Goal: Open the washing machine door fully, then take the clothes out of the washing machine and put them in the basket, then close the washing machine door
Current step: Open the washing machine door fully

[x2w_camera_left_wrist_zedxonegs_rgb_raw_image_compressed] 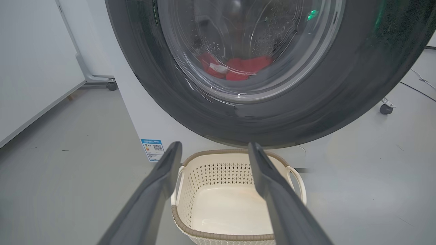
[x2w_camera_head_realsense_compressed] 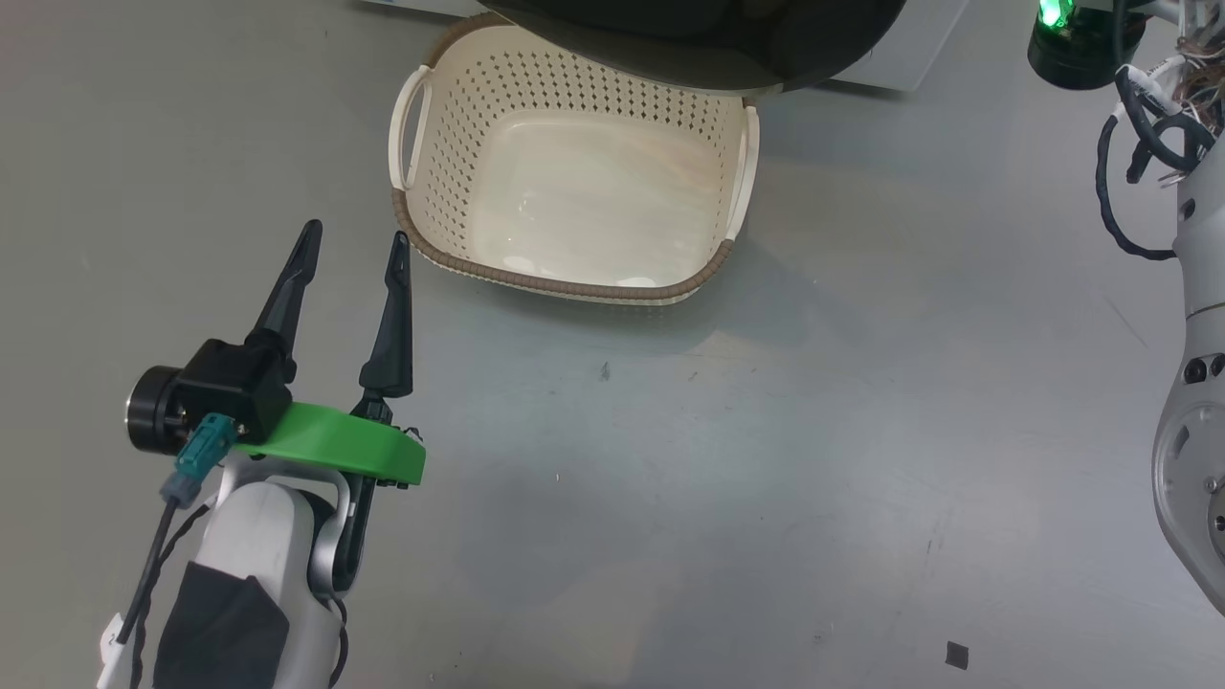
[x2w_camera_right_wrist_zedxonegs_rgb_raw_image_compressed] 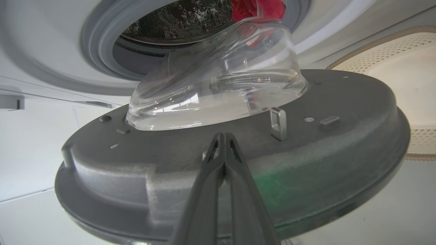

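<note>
The washing machine door (x2w_camera_left_wrist_zedxonegs_rgb_raw_image_compressed: pixel 279 115) stands partly open, with its black rim hanging over the basket (x2w_camera_head_realsense_compressed: pixel 574 191). Red clothes (x2w_camera_left_wrist_zedxonegs_rgb_raw_image_compressed: pixel 238 66) show through its glass and lie in the steel drum (x2w_camera_right_wrist_zedxonegs_rgb_raw_image_compressed: pixel 259 8). The cream basket is empty and sits on the floor before the white washing machine (x2w_camera_left_wrist_zedxonegs_rgb_raw_image_compressed: pixel 146 112). My left gripper (x2w_camera_head_realsense_compressed: pixel 354 237) is open, low and just left of the basket, holding nothing. In the left wrist view my left gripper (x2w_camera_left_wrist_zedxonegs_rgb_raw_image_compressed: pixel 214 148) points at the basket (x2w_camera_left_wrist_zedxonegs_rgb_raw_image_compressed: pixel 235 204). My right gripper (x2w_camera_right_wrist_zedxonegs_rgb_raw_image_compressed: pixel 223 136) is shut, its tips at the door's grey inner face (x2w_camera_right_wrist_zedxonegs_rgb_raw_image_compressed: pixel 340 143) beside the latch hook (x2w_camera_right_wrist_zedxonegs_rgb_raw_image_compressed: pixel 278 119).
Grey floor spreads in front of and to both sides of the basket. My right arm (x2w_camera_head_realsense_compressed: pixel 1191 383) stands along the right edge of the head view. A wheeled white panel (x2w_camera_left_wrist_zedxonegs_rgb_raw_image_compressed: pixel 34 68) stands left of the machine. A caster (x2w_camera_left_wrist_zedxonegs_rgb_raw_image_compressed: pixel 386 108) and a cable lie to the right.
</note>
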`<state>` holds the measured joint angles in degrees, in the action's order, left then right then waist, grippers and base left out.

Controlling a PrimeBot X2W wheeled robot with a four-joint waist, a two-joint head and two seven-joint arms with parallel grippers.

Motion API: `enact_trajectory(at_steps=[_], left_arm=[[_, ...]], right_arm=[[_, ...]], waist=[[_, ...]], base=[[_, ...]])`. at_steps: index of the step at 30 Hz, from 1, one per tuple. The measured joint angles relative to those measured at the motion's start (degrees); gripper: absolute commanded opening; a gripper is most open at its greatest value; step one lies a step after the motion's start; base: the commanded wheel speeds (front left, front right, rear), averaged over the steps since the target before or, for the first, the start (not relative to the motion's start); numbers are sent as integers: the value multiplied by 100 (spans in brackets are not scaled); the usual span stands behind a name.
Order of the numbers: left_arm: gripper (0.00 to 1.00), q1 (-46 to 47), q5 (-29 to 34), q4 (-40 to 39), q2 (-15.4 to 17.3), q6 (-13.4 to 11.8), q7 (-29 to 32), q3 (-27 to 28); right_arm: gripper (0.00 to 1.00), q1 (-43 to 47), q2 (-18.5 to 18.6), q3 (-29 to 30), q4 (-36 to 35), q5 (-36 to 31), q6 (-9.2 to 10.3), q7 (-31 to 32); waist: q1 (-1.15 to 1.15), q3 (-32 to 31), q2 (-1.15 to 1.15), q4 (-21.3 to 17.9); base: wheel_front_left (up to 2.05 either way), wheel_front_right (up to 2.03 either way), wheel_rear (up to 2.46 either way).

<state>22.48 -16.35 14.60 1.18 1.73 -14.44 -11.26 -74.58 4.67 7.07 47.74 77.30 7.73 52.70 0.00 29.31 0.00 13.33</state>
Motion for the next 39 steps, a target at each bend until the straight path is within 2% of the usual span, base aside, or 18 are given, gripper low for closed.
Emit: enact_trajectory(at_steps=[11, 14, 18, 21, 24, 29, 39], left_arm=[[100, -32, 32, -9, 0, -16, 0, 2], [100, -59, 37, 0, 0, -16, 0, 1], [100, -163, 83, 0, 1, -19, 0, 36], [100, -202, 90, 1, 4, -35, 0, 59], [100, -203, 92, 5, 4, -35, -1, 59], [100, -264, 91, 40, 5, -36, 0, 66], [100, -506, 147, 111, 13, -79, 0, 259]], right_arm=[[0, 261, -29, -257, -68, 31, -4, 2], [0, 393, -44, -193, -132, 31, -71, -167], [0, 480, -59, -292, -324, -170, -291, -403], [0, 549, -34, -475, -504, -510, -541, -662], [0, 761, 135, -658, -641, -862, -847, -949], [0, 1254, 524, -1038, -981, -1657, -1495, -1646], [0, 2244, 847, -1842, -1857, -2961, -1523, -3075]], waist=[[0, -101, 0, -69], [0, -162, 0, -87], [0, -258, 0, -121], [0, -327, 0, -167], [0, -414, 0, -208], [0, -612, 0, -266], [0, -1086, 0, -448]], base=[[0, 0, 0], [0, 0, 0], [0, 0, 0], [0, 0, 0], [0, 0, 0], [0, 0, 0], [0, 0, 0]])
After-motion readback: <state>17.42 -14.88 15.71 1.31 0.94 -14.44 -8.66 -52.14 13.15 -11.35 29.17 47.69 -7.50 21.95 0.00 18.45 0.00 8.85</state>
